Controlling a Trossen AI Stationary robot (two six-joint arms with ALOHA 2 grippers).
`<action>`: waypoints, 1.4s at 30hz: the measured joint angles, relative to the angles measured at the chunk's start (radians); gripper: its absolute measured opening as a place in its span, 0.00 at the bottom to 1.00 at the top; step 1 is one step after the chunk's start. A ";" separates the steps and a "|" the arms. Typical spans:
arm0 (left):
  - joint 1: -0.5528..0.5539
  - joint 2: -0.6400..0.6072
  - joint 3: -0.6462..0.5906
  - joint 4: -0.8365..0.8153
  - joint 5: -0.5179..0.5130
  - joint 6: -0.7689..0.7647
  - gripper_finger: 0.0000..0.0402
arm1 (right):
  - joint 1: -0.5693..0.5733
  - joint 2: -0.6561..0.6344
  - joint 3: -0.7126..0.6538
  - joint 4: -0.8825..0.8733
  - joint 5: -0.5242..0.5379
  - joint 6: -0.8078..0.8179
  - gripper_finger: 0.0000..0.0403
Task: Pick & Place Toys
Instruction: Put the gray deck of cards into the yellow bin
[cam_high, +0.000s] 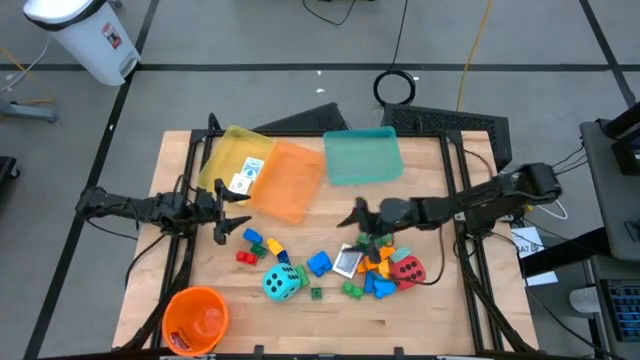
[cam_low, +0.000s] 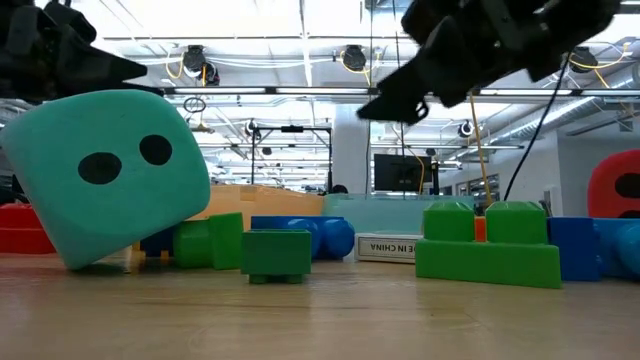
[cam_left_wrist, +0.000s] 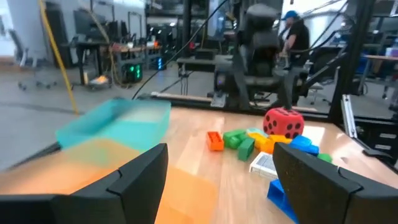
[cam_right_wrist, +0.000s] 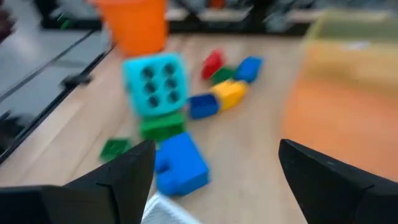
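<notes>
Toys (cam_high: 375, 268) not yet grasped; hovering right gripper (cam_high: 360, 215) and left gripper (cam_high: 222, 212), both open, empty; next needing descent onto one brick.

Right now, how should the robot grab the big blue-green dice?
Probably from straight above, fingers closing on two opposite flat sides of the cyan die. It sits tilted on the table, with a green brick close beside it, so squeezing the sides away from that brick looks safest. The right gripper, open, is nearer.

tabletop (cam_high: 300, 320): you see pale wood, smooth, matt
bricks (cam_low: 487, 250): glossy plastic
cyan die (cam_low: 105, 170): matt, soft-looking
trays (cam_high: 362, 157): translucent plastic
</notes>
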 joint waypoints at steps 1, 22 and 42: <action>0.001 0.000 0.000 -0.001 0.005 0.011 0.74 | 0.008 0.036 0.025 -0.033 -0.023 -0.005 0.77; 0.001 0.000 0.000 0.000 0.005 0.028 0.74 | 0.067 0.317 0.292 -0.439 0.357 -0.209 0.71; 0.001 0.000 0.000 0.000 0.005 0.028 0.74 | -0.212 0.364 0.399 -0.443 0.107 -0.540 0.78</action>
